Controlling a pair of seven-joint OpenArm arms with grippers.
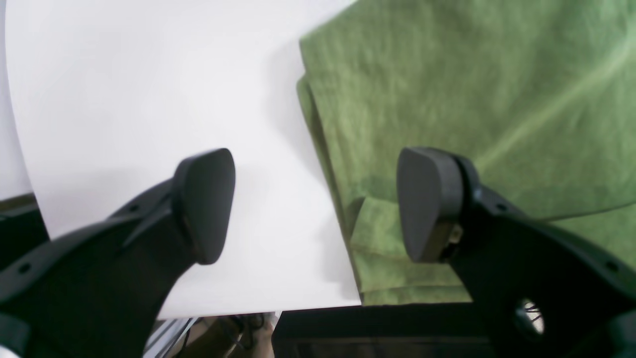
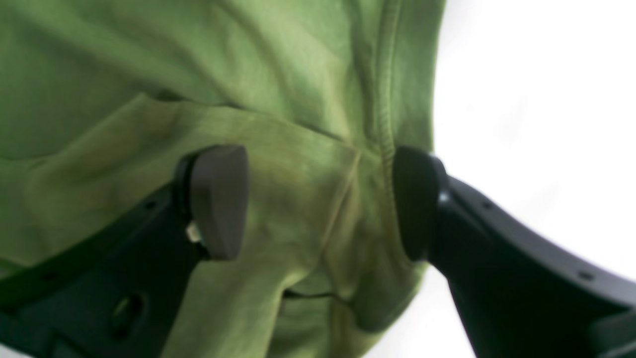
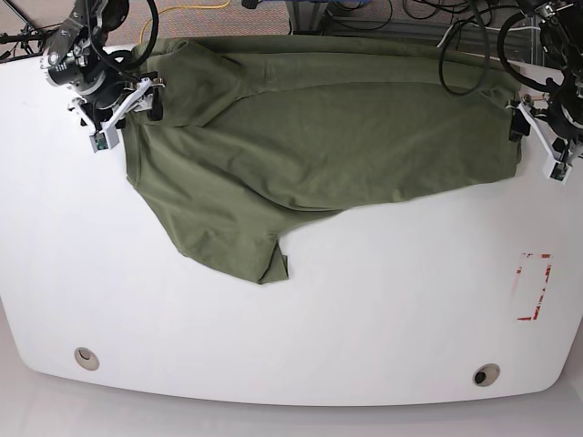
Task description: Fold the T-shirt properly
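Above, the left pincer (image 1: 315, 204) stands with its two black pads wide apart and nothing between them, poised over the boundary where the edge of the T-shirt (image 1: 472, 99) meets the bare white table (image 1: 149, 89); one pad lies over the table, the other over a folded corner of green cloth. The right pincer (image 2: 320, 201) is likewise spread, its pads straddling a bunched, seamed fold of the T-shirt (image 2: 298, 124) without visibly closing on it, though whether they touch the cloth cannot be told. Seen from the base view, the right pincer (image 3: 123, 114) sits at the garment's far left edge and the left pincer (image 3: 537, 137) at its far right edge. The olive-green T-shirt (image 3: 319, 137) lies spread across the rear half of the table (image 3: 291, 328), wrinkled, with one sleeve-like flap reaching toward the middle. A red rectangular outline (image 3: 533, 287) marks the table near its right side, and two round fittings (image 3: 86, 358) sit near the front corners.
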